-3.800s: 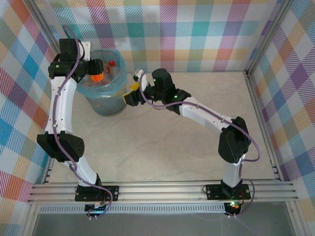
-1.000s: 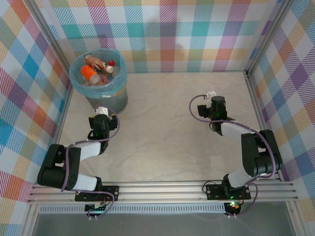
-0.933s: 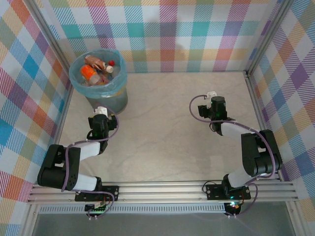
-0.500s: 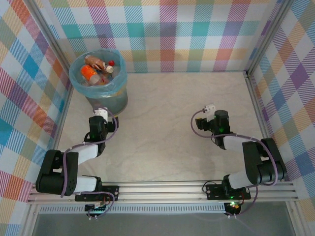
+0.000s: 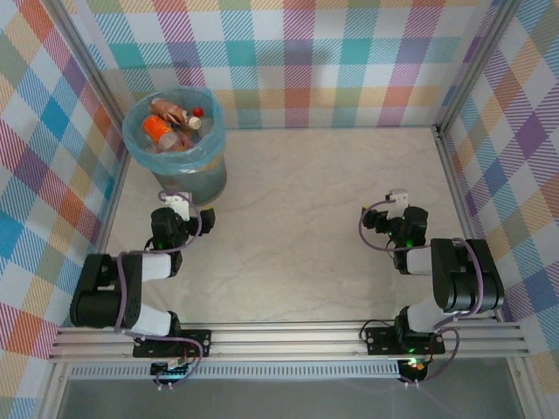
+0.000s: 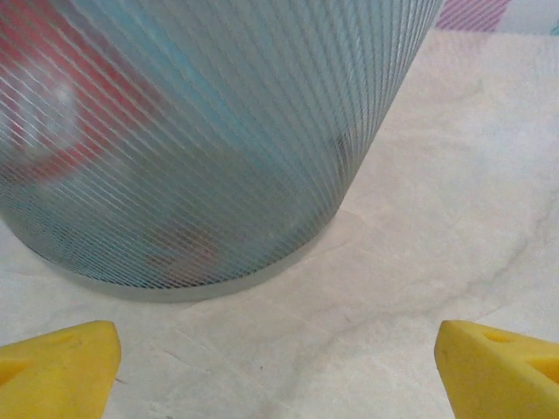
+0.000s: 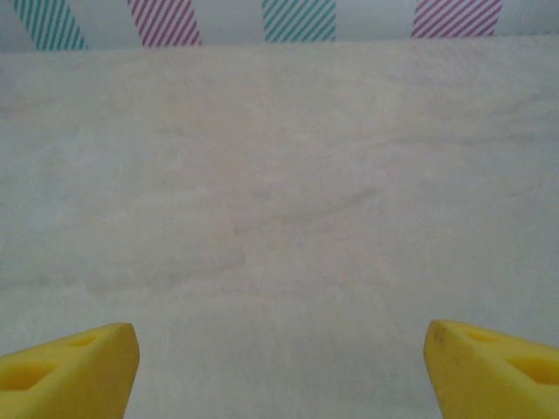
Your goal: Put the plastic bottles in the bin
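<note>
The bin [image 5: 194, 179], grey-blue with a light blue bag, stands at the far left corner of the table. Several plastic bottles [image 5: 166, 127] lie inside it, with red and orange labels showing at the top. My left gripper [image 5: 180, 209] sits low just in front of the bin, open and holding nothing. In the left wrist view the bin's ribbed wall [image 6: 262, 131] rises close ahead, red bottle shapes [image 6: 52, 113] blurred behind it, and the yellow fingertips [image 6: 57, 367] stand far apart. My right gripper [image 5: 396, 211] rests at the right, open over bare table; its fingertips [image 7: 65, 371] are wide apart.
Plaid walls enclose the table on three sides, with metal rails [image 5: 454, 192] along the right edge and the near edge. The marbled tabletop [image 5: 297, 218] spreads between the two folded arms. The back wall's stripes [image 7: 297, 17] lie ahead of the right gripper.
Both arms have folded back toward their bases. The right gripper moved nearer and to the right, and its jaws widened. The left gripper came down from the bin's rim to low in front of the bin.
</note>
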You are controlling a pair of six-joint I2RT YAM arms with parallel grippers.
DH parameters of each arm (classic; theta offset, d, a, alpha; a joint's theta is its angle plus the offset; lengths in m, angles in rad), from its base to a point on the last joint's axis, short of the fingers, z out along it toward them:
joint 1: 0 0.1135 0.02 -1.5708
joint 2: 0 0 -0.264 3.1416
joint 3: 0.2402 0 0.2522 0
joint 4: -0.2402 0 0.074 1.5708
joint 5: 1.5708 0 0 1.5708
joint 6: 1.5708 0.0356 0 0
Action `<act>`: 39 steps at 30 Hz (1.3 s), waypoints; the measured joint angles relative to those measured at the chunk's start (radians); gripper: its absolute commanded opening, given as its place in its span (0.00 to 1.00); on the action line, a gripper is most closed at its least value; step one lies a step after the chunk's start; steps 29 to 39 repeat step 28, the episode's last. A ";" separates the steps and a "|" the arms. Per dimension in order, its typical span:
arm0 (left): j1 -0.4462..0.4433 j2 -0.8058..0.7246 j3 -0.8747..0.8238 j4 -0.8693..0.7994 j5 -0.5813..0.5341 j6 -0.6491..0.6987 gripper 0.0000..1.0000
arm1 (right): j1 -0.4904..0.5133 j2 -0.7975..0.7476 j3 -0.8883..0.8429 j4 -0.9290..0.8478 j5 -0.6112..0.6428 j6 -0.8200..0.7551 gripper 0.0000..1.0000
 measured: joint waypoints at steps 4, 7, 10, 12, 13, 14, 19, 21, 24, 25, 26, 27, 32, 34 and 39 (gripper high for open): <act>-0.016 0.087 0.032 -0.027 -0.041 -0.016 1.00 | 0.000 0.000 0.032 -0.028 0.040 0.028 1.00; -0.027 0.090 0.058 -0.031 -0.098 -0.032 1.00 | 0.000 0.000 0.038 -0.047 0.072 0.045 1.00; -0.035 0.090 0.068 -0.028 -0.127 -0.037 1.00 | 0.000 0.000 0.038 -0.064 0.087 0.050 1.00; -0.040 0.090 0.068 -0.032 -0.142 -0.037 1.00 | 0.000 0.000 0.038 -0.069 0.093 0.051 1.00; -0.042 0.090 0.068 -0.032 -0.148 -0.037 1.00 | 0.000 0.000 0.038 -0.071 0.095 0.053 1.00; -0.042 0.090 0.068 -0.032 -0.152 -0.037 1.00 | 0.000 0.000 0.038 -0.073 0.096 0.053 1.00; -0.042 0.090 0.068 -0.032 -0.161 -0.037 1.00 | 0.000 0.000 0.038 -0.081 0.100 0.056 1.00; -0.044 0.090 0.068 -0.032 -0.165 -0.037 1.00 | 0.000 0.000 0.038 -0.082 0.101 0.056 1.00; -0.047 0.090 0.068 -0.032 -0.168 -0.037 1.00 | 0.000 0.000 0.038 -0.085 0.101 0.056 1.00; -0.047 0.090 0.068 -0.032 -0.169 -0.037 1.00 | 0.000 0.000 0.038 -0.085 0.101 0.056 1.00; -0.047 0.090 0.068 -0.032 -0.171 -0.037 1.00 | 0.000 0.000 0.038 -0.086 0.101 0.056 1.00; -0.047 0.090 0.068 -0.032 -0.175 -0.037 1.00 | 0.000 0.000 0.038 -0.087 0.101 0.056 1.00; -0.049 0.090 0.068 -0.032 -0.182 -0.037 1.00 | 0.000 0.000 0.038 -0.087 0.101 0.056 1.00; -0.049 0.090 0.068 -0.032 -0.182 -0.037 1.00 | 0.000 0.000 0.038 -0.087 0.101 0.056 1.00; -0.049 0.090 0.068 -0.032 -0.182 -0.037 1.00 | 0.000 0.000 0.038 -0.087 0.101 0.056 1.00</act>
